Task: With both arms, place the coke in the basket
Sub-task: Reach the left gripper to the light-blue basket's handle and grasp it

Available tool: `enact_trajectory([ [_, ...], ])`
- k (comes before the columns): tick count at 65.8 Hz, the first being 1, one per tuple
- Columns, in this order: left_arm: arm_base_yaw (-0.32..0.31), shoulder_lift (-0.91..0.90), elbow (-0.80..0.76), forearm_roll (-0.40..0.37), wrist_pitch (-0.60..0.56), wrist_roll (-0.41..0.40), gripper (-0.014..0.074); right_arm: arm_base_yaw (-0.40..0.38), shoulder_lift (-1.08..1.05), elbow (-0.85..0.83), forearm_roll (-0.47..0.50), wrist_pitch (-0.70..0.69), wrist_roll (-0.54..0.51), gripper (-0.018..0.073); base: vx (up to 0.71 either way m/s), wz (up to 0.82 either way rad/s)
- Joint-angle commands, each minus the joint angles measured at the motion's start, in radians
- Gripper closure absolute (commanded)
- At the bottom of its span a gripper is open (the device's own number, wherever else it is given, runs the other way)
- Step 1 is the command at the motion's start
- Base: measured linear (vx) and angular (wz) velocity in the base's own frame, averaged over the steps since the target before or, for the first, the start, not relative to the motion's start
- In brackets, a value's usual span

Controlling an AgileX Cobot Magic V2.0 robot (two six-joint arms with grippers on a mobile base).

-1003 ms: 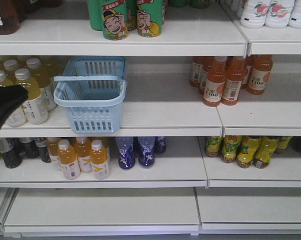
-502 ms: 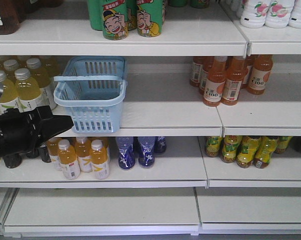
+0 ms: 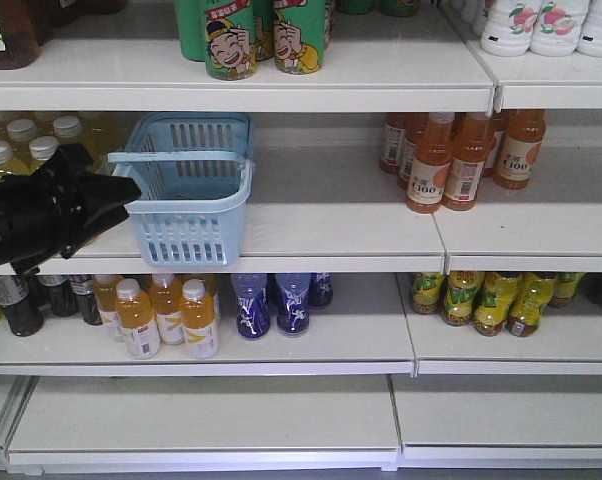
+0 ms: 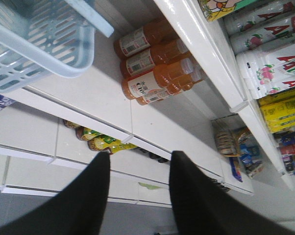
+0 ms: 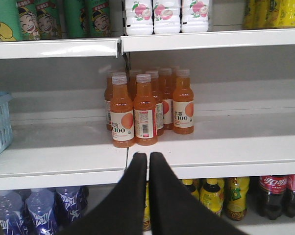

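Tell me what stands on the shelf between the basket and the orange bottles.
Nothing. In the front view the shelf is bare between the basket and the orange bottles.

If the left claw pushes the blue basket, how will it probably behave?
The basket looks empty and thin-walled with slots, so it is probably light and slides easily on the smooth white shelf. Its swing handle may flop when lifted.

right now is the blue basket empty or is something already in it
Empty, as far as shows: the front view looks into the basket and only its bare floor and slotted walls appear.
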Motion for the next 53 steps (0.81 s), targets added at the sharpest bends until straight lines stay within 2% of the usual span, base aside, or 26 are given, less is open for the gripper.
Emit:
enact_trajectory([
  [1, 0.0, 0.031, -0.084, -0.089, 0.053, -0.053, 0.0215, -0.006, -0.013, 0.008, -0.01, -0.074, -0.007, 0.0561, 0.0, 0.0],
  [12, 0.0, 0.135, -0.156, -0.089, 0.019, -0.166, 0.0146, -0.006, -0.013, 0.008, -0.01, -0.074, -0.007, 0.0561, 0.0, 0.0],
  [25, 0.0, 0.253, -0.263, -0.089, 0.014, -0.176, 0.0146, -0.006, -0.013, 0.008, -0.01, -0.074, -0.007, 0.0561, 0.0, 0.0],
  [44, 0.0, 0.412, -0.441, -0.089, -0.04, -0.273, 0.0146, -0.006, -0.013, 0.008, -0.01, -0.074, -0.007, 0.0561, 0.0, 0.0],
  [53, 0.0, 0.457, -0.501, -0.089, -0.042, -0.284, 0.0146, -0.006, -0.013, 0.008, -0.01, -0.074, -0.007, 0.0561, 0.0, 0.0],
])
